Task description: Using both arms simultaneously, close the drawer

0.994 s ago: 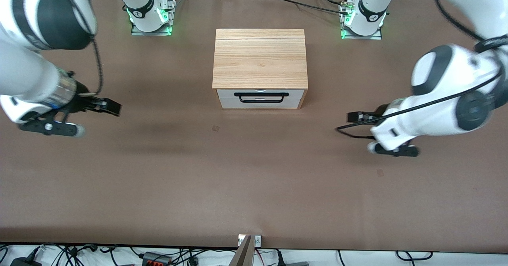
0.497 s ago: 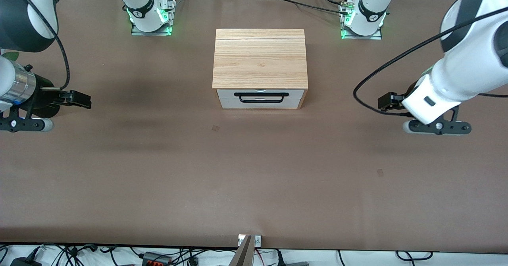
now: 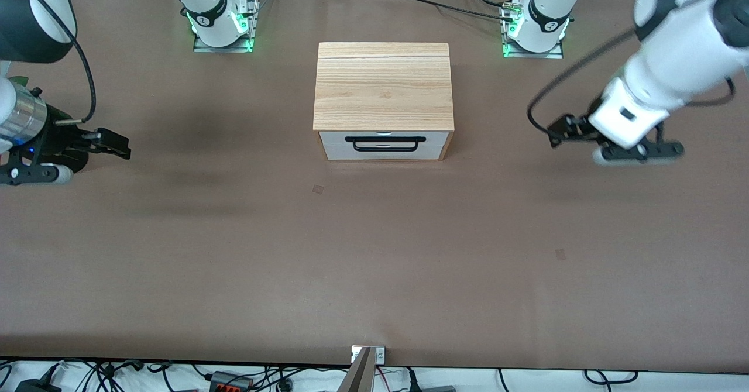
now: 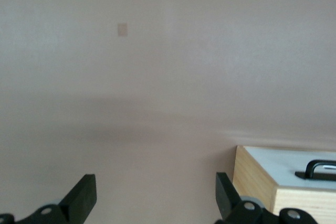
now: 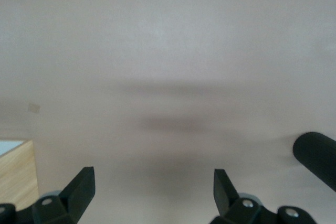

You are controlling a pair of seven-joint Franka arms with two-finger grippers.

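The drawer (image 3: 383, 146) has a white front and a long black bar handle (image 3: 385, 143). It sits about flush in the light oak cabinet (image 3: 383, 85), and none of its inside shows. My left gripper (image 3: 553, 131) is open and empty over the bare table, off the cabinet's side toward the left arm's end. My right gripper (image 3: 120, 144) is open and empty over the table toward the right arm's end. The left wrist view shows open fingers (image 4: 84, 199), the white drawer front (image 4: 278, 160) and the handle's end (image 4: 320, 169). The right wrist view shows open fingers (image 5: 81, 188) and a cabinet corner (image 5: 18, 177).
The brown table (image 3: 374, 251) stretches wide around the cabinet. Both arm bases (image 3: 219, 20) (image 3: 535, 26) stand along the table edge farthest from the front camera. A small mount (image 3: 367, 357) sits at the nearest edge. A black rounded part (image 5: 315, 156) shows at the right wrist view's edge.
Both grippers have drawn away from the cabinet toward their own ends of the table. The left gripper also shifted toward the bases. The drawer has not moved.
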